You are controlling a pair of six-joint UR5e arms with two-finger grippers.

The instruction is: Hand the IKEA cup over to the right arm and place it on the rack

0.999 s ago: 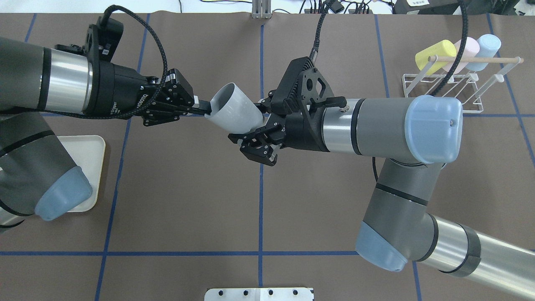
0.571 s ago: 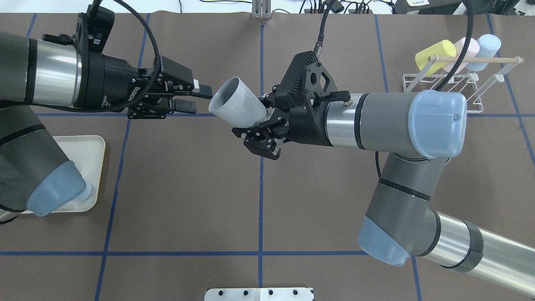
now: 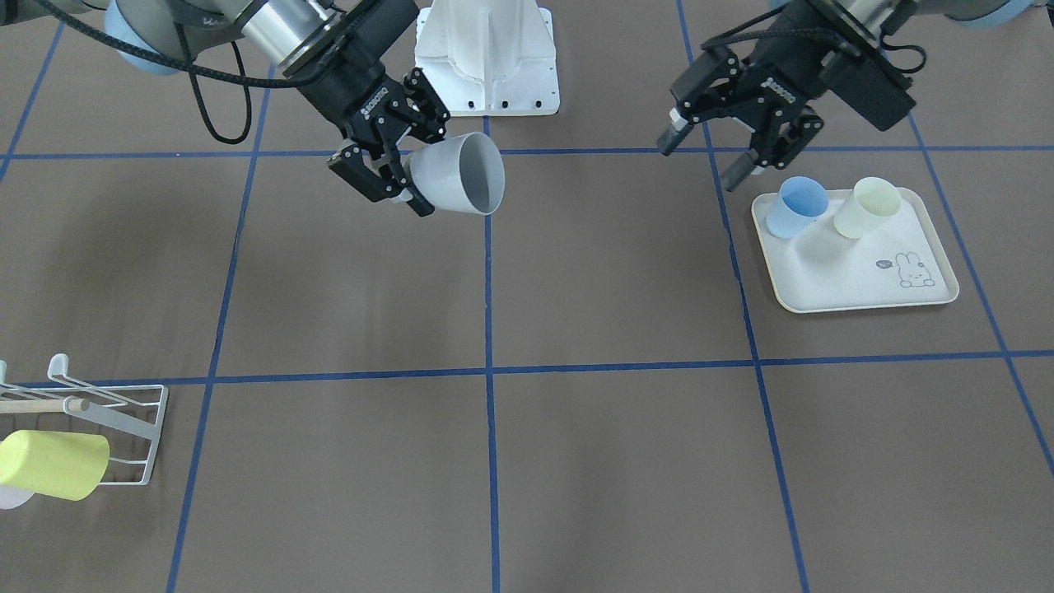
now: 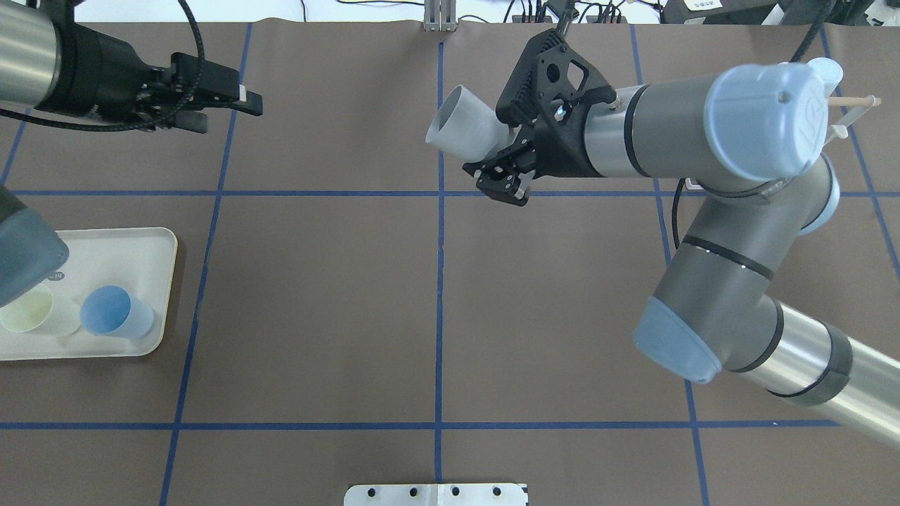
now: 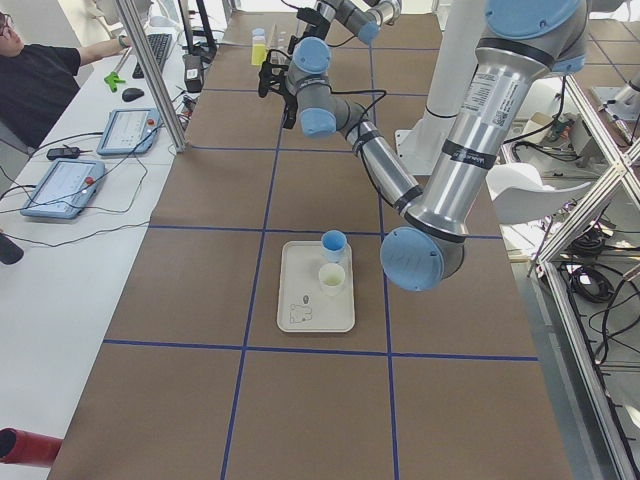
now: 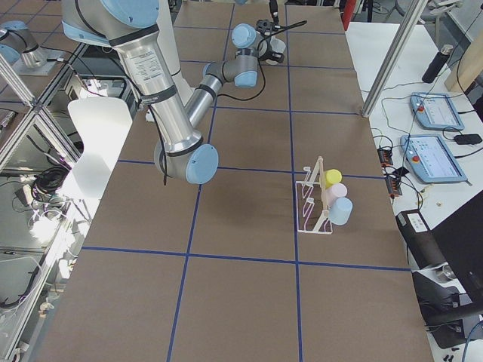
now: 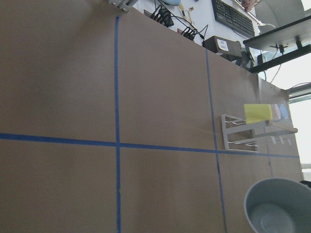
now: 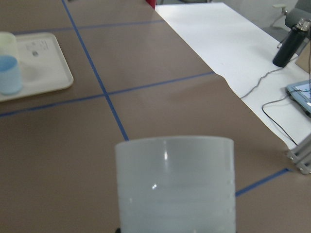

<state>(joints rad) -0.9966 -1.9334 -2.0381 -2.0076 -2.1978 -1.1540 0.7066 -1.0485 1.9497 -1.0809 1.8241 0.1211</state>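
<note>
IKEA cup (image 3: 457, 175) shows upper left of centre in the front-facing view. It is pale grey and tipped on its side in the air, mouth toward the frame's right. The right claw (image 3: 412, 175) is clamped on its base end, one finger on either side. At upper right the left claw (image 3: 704, 156) has its fingers spread wide and holds nothing. In the frame it sits just above the upper left corner of the tray (image 3: 856, 284), where a blue cup (image 3: 795, 206) and a pale yellow cup (image 3: 866, 206) stand. The rack (image 3: 123, 412) is at the lower left edge, well apart from the grey cup, with a yellow cup (image 3: 53, 465) on it.

From overhead, the cup is at upper centre with its mouth toward the left, gripped at its narrow end by the right claw. The left claw, at upper left, is apart and empty. The right arm hides most of the rack at upper right.

The left wrist view catches the cup's round rim at lower right, with the rack beyond it.

In the right wrist view the cup's smooth, slightly translucent wall fills lower centre.

Both side views show the claws too small to judge.
</note>
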